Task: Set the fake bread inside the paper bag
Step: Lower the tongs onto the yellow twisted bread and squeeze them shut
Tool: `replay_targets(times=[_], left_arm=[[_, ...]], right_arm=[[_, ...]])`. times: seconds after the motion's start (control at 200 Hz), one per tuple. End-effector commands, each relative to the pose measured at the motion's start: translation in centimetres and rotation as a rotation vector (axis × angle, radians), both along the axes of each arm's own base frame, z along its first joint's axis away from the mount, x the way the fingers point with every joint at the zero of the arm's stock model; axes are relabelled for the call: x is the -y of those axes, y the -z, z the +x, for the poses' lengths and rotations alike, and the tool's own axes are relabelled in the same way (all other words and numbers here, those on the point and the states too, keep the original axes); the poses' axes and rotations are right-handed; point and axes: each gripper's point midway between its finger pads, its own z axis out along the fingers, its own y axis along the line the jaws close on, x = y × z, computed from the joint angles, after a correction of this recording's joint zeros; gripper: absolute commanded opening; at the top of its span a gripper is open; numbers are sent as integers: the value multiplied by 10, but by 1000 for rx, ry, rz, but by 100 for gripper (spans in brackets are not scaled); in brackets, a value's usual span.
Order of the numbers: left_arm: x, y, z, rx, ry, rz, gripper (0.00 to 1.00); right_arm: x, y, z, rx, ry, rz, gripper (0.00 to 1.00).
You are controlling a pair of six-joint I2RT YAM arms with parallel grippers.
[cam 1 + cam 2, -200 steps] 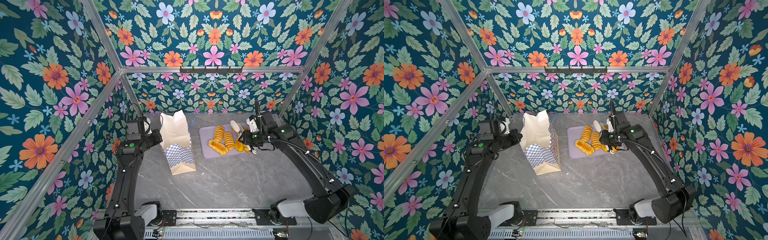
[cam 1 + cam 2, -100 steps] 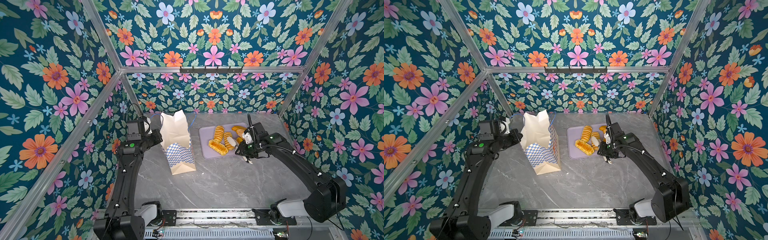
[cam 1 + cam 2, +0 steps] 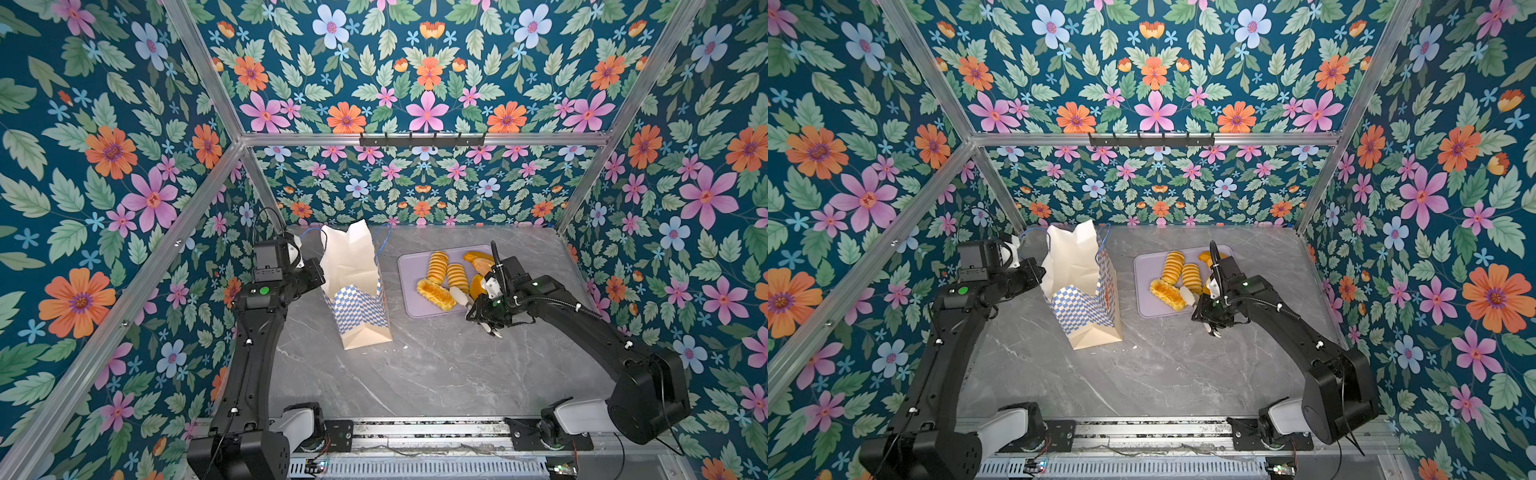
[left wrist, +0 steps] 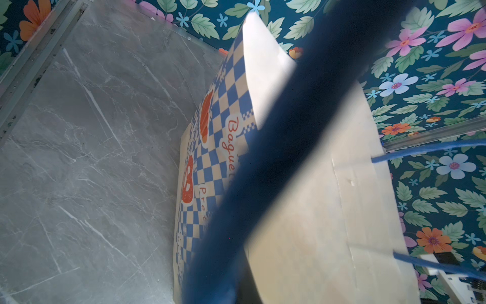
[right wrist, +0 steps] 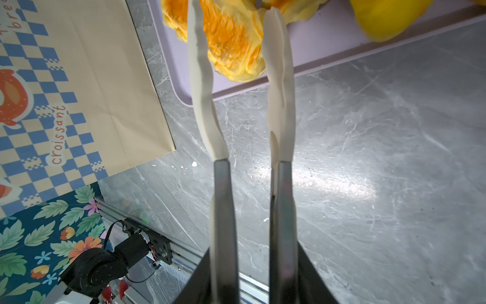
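Note:
The paper bag [image 3: 360, 309] stands open left of centre, cream with a blue chequered band; it also fills the left wrist view [image 4: 315, 197]. My left gripper [image 3: 311, 268] sits at the bag's left rim, shut on its blue cord handle [image 4: 276, 147], which blurs across that view. Several pieces of fake bread lie on the lilac tray [image 3: 409, 266]: two ridged rolls [image 3: 437, 266], a frilled loaf [image 3: 435, 294], a seeded one [image 3: 482, 266]. My right gripper [image 5: 234, 8] hovers low at the tray's front edge, its white fingers [image 5: 202, 92] slightly apart over the frilled loaf [image 5: 231, 39], gripping nothing.
A smooth yellow bun [image 5: 389, 18] lies on the tray beside the right arm. The grey marble table [image 3: 415, 365] is walled by floral panels on three sides, and a metal rail [image 3: 415, 432] carrying both arm bases runs along the front.
The right gripper has come down from above the tray's right side towards the front and left, to the tray's front edge by the frilled loaf. The left arm and bag have not moved.

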Motion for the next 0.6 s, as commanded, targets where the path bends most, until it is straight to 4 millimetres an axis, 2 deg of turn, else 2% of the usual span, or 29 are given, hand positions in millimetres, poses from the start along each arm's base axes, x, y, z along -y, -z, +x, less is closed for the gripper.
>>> replay_targets(times=[0.0,0.595], left_arm=[[0,-3,2,12,-1,-1,1],[0,-1,3,7,1,-1,1]], right_arm=[[-3,2,0,-7,2,18,39],[-9,21,3,-49,-3,26,43]])
